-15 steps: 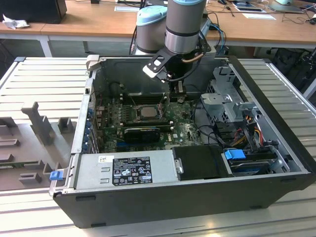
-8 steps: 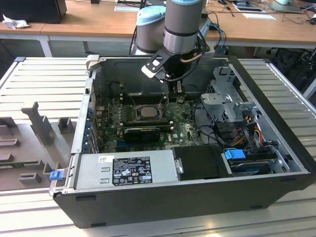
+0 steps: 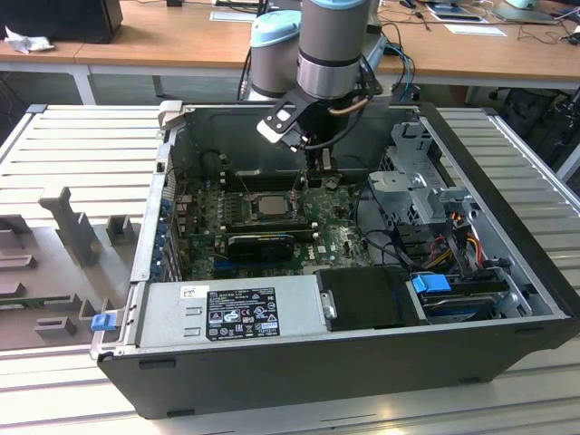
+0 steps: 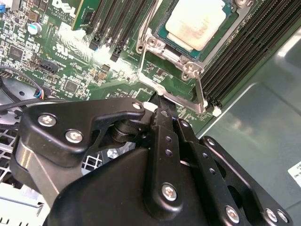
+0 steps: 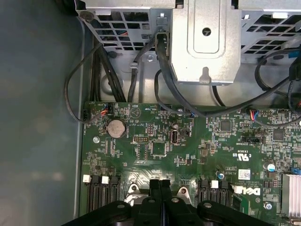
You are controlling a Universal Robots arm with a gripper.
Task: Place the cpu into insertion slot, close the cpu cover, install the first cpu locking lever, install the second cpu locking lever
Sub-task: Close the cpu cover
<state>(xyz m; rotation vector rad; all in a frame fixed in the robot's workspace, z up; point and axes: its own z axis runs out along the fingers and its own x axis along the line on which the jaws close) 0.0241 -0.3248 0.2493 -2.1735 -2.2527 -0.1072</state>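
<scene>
Black tower case (image 3: 299, 362) lies open with the green motherboard (image 5: 155, 141) inside, cpu (image 4: 195, 23) seated in the insertion slot (image 3: 243, 208), gripper (image 4: 159, 102) pinched together on nothing, tips right beside that socket

Slatted grey metal bench (image 3: 82, 145) takes up the lower scene, with ribs running from the exterior view's left to its right. The slats have a soft sheen and there are no hard shadows: light even, diffuse. Grey moulded fixtures (image 3: 68, 231) stand near the bench's left edge, some upright, some low and flat. Beyond the bench's far edge is a long wooden desk (image 3: 163, 45) on a white leg (image 3: 83, 86). On the desk: black box (image 3: 63, 18) at the left end, crumpled white paper (image 3: 23, 41) just beside it, flat white sheets (image 3: 476, 29) toward the right end, dark cables (image 3: 544, 32) near those. Dark shapes (image 3: 535, 118) under the desk's right end; cannot tell what.
</scene>
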